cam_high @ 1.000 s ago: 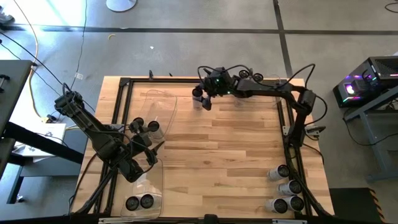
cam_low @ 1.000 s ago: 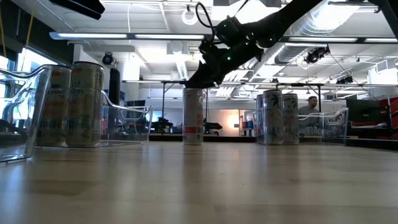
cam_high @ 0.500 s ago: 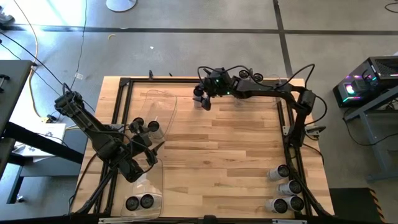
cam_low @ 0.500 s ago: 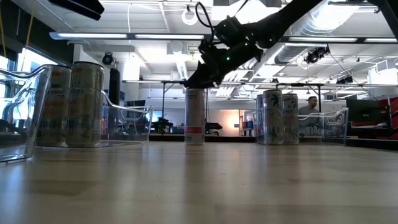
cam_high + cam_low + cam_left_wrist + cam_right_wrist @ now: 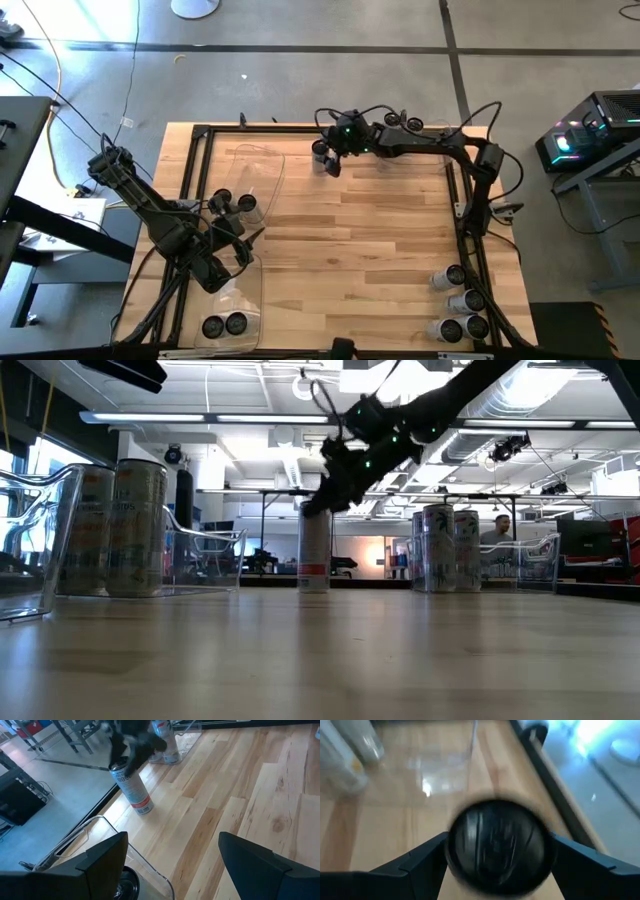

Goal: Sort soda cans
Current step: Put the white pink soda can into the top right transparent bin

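Observation:
A silvery soda can with a red band stands upright on its base near the table's far edge, left of the middle. My right gripper reaches from the right and is open. Its fingers stand on either side of the can's dark rimmed top; the left wrist view shows it over that can. My left gripper waits open at the table's left side, holding nothing. My right gripper comes at the can's top end slanting down from the table's right. One finger stands on each side of the rim. I cannot tell whether they touch it. The can stands upright on the table.
Two dark-topped cans stand by a clear bin at the left. Two more sit in the near-left bin. Several silvery cans stand at the near right corner. Other cans stand in a far bin. Bare wood lies mid-table.
My right gripper has moved down a little and tipped lower over the can's top, so its fingers now reach past the rim. The can has stayed upright near the far edge.

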You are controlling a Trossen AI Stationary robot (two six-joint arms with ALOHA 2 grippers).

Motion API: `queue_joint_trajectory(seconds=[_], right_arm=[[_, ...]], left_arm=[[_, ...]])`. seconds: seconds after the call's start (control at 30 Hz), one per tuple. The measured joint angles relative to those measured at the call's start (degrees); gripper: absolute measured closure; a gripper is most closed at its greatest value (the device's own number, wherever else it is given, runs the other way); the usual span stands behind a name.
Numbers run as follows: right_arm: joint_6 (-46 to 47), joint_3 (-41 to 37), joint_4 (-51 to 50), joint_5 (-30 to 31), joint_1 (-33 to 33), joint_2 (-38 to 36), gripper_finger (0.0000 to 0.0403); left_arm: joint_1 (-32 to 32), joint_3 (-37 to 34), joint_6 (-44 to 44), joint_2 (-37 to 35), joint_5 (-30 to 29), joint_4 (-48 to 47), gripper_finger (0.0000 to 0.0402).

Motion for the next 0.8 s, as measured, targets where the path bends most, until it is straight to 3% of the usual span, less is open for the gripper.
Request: queue_joint_trajectory(seconds=[0.33, 0.47, 0.57, 0.8], right_arm=[[1.50, -0.05, -0.53, 0.03, 0.09, 1.31, 0.0097], [3.07, -0.01, 0.31, 0.42, 0.46, 1.25, 0.0134], [4.36, -0.01, 0.30, 4.49, 1.46, 0.96, 0.0166], [6.61, -0.12, -5.36, 17.73, 6.29, -7.09, 0.0166]], left_arm=[[0.00, 0.00, -0.02, 0.00, -0.03, 0.02, 0.0097], [0.00, 0.00, -0.39, 0.00, -0.01, 0.00, 0.0097], [0.00, 0.00, -0.39, 0.00, -0.03, 0.00, 0.0097], [0.00, 0.00, -0.41, 0.00, 0.06, -0.01, 0.0097]])
